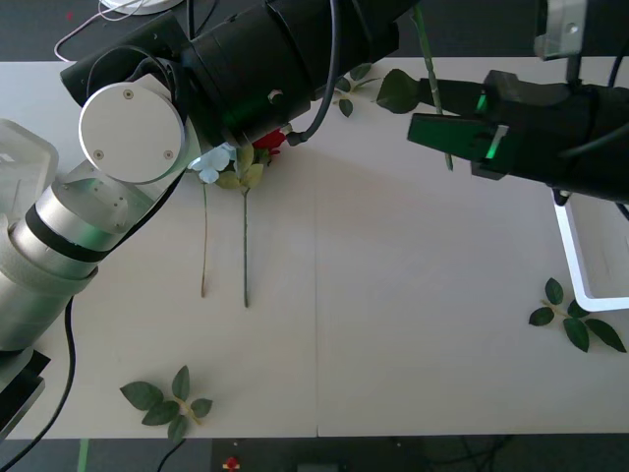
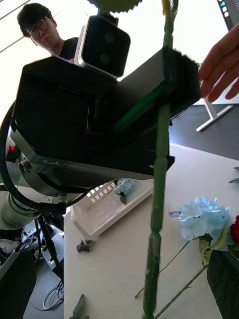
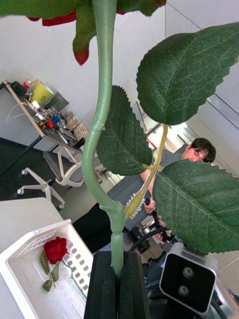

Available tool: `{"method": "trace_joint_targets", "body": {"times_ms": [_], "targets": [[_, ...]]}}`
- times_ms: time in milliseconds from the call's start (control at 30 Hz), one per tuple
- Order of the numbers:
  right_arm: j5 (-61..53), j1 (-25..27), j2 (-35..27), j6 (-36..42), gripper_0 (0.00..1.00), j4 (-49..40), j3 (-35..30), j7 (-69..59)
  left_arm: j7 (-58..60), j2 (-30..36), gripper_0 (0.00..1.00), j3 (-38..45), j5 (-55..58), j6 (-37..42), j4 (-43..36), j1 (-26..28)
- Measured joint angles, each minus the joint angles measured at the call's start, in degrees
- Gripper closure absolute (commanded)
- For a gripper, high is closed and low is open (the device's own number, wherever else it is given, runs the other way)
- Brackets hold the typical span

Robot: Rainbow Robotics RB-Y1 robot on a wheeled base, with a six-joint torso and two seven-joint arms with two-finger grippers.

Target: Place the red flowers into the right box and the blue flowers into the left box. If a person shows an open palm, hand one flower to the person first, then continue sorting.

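My left gripper (image 3: 117, 284) is shut on the green stem of a red flower (image 3: 102, 124), whose red petals and large leaves rise above its black fingers. In the front view that stem (image 1: 429, 69) slants down past my right gripper (image 1: 444, 138), which stands open around its lower part. A blue flower (image 1: 211, 162) and a red flower (image 1: 268, 141) lie side by side on the table under my left arm. The right box (image 1: 570, 246) is at the right edge and the left box (image 1: 25, 147) at the far left. A person's hand (image 2: 219, 65) shows beyond the stem, apart from it.
One white box (image 3: 12, 256) holds a red rose (image 3: 55, 248); the other (image 2: 94, 227) holds a blue flower (image 2: 124, 187). Loose leaf sprigs lie at the front left (image 1: 167, 401), right (image 1: 575, 317) and back (image 1: 349, 93) of the table.
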Motion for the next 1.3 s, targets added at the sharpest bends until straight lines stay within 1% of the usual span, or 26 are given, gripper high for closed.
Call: {"method": "trace_joint_targets", "body": {"times_ms": [33,67,100,133,1033,1100,1133,1167,1300], "targets": [[0.4,-0.2,0.2,-0.1,0.08,0.0,0.3,0.0,0.0,0.0,1.0,0.0,0.0,0.0,0.0,0.0],[1.0,-0.5,0.4,-0.1,0.45,0.0,0.4,0.0,0.0,0.0,1.0,0.0,0.0,0.0,0.0,0.0],[1.6,-0.6,0.8,-0.1,0.86,0.0,0.4,0.0,0.0,0.0,1.0,0.0,0.0,0.0,0.0,0.0],[2.2,-0.8,1.1,-0.1,1.0,0.0,0.4,0.0,0.0,0.0,1.0,0.0,0.0,0.0,0.0,0.0],[2.5,-1.1,2.1,-0.7,1.0,0.5,0.4,-0.1,0.0,0.0,1.0,0.0,0.2,0.0,-0.6,0.0],[2.5,-1.1,2.3,-0.7,1.0,0.5,0.4,-0.1,0.0,0.0,0.99,0.0,0.2,0.0,-0.6,0.0],[2.5,-1.1,2.3,-0.7,1.0,0.5,0.4,-0.1,0.0,0.0,0.28,0.0,0.2,0.0,-0.6,0.0],[2.5,-1.1,2.4,-0.7,1.0,0.6,0.4,-0.1,0.0,0.0,0.0,0.0,0.2,0.0,-0.6,0.0],[2.5,-1.1,2.8,-0.7,1.0,0.6,0.4,-0.1,0.0,0.0,0.0,0.0,0.2,0.0,-0.6,0.0]]}}
